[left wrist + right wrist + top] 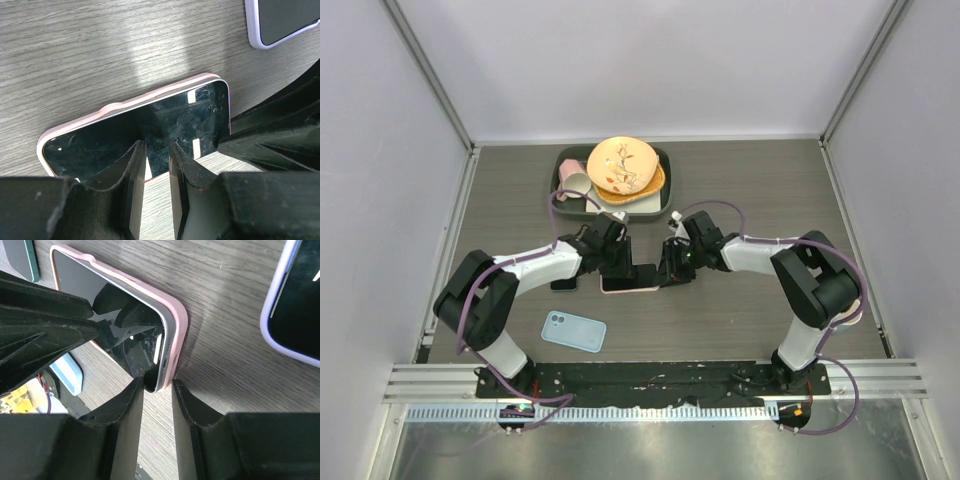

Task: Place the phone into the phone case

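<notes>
- Nearest to the arm bases, at about 7 o'clock from the work spot, a light blue rounded-rectangle phone shell (573,331) lies flat on the grey wood-grain table (750,190). It is well apart from both grippers.
- At the middle of the table lies the black glass-fronted phone (165,120), screen up, inside the soft pink phone case (150,96). In the right wrist view the phone's silver side shows above the pink rim at one corner.
- The left gripper (155,146) comes to the phone from 9 o'clock. Its fingers are almost pressed together, with only a narrow slit, and nothing is between them. The tips rest on the near edge of the screen.
- The right gripper (156,384) comes from 3 o'clock, its fingers also drawn nearly together. The phone's corner sits at the mouth of the slit. Whether they nip it, I cannot tell.
- Each gripper's black body covers part of the phone in the other wrist's view. From the top, both cover its ends.
- Just beside the phone at 9 o'clock lies a dark green slab-shaped phone (563,285), partly under the left arm.
- A dark-screened phone in a lavender case (300,295) lies near, not touching the pink case.
- Far, at 12 o'clock, a dark green rectangular tray (563,160) holds stacked orange-yellow plates (623,165) and a pale pink cup (575,183) on its side.
</notes>
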